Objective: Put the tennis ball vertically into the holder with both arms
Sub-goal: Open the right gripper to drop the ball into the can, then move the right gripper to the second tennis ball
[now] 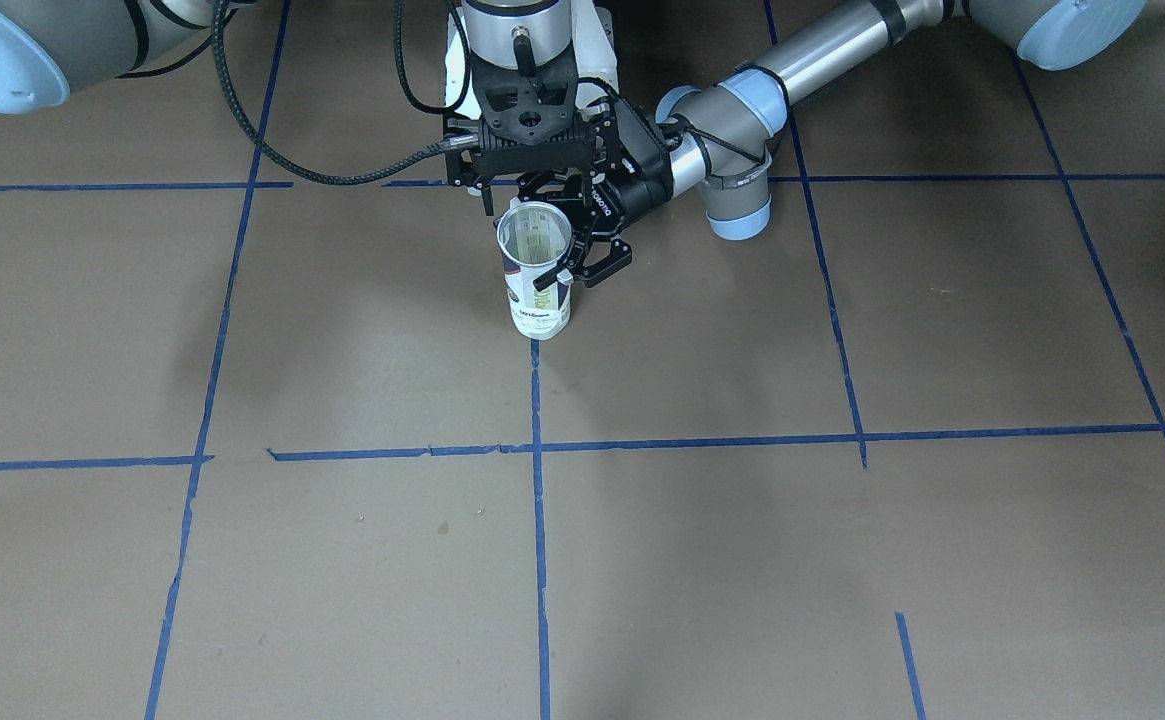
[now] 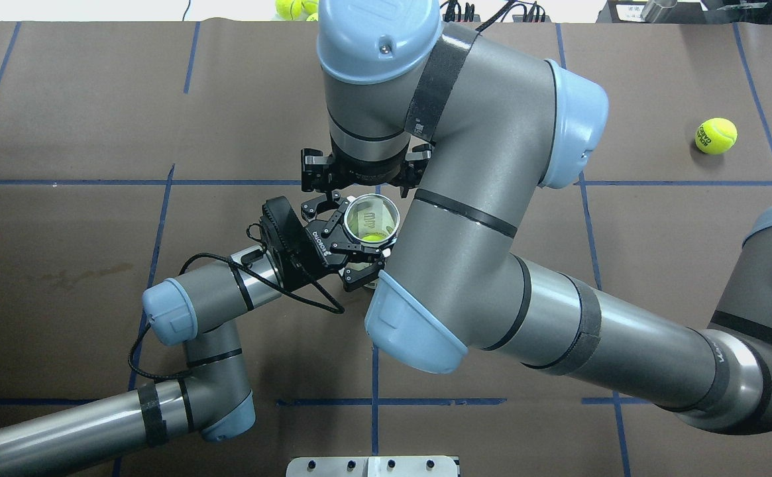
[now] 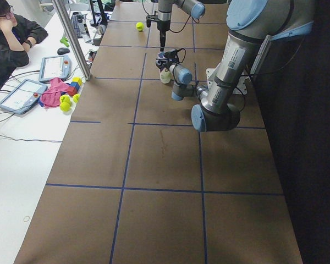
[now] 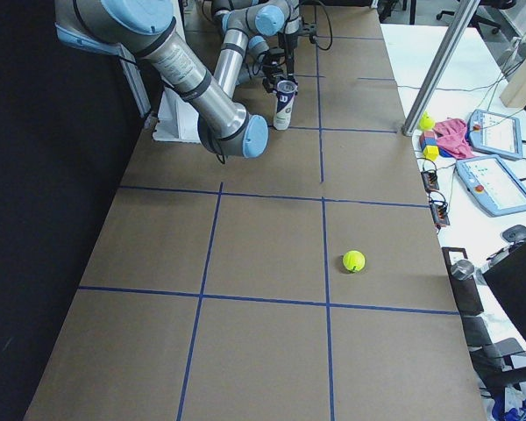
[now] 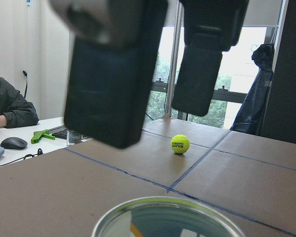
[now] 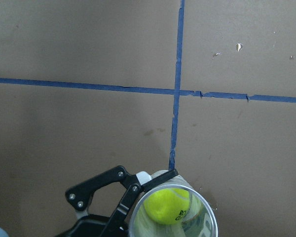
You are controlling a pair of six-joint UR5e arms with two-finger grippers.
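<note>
clear plastic tube with a white and navy label (image 1: 539, 300) is standing upright near the brown table's (image 2: 61, 265) middle, yellow tennis ball (image 6: 167, 205) sitting inside, black left gripper (image 2: 358, 233) clamping its side while the black right gripper (image 5: 158, 98) is hanging spread and empty overhead, where a finger snagging the metal rim (image 5: 138, 201) could be tipping it over.

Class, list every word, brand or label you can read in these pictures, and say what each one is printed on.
"ROLAND GARROS": on the loose ball.
"ROBOTIQ": on the left claw, which grips the tube.
"RO": only the start shows, on the ball inside the tube.
Label on the tube: small print, too blurred to read.
</note>
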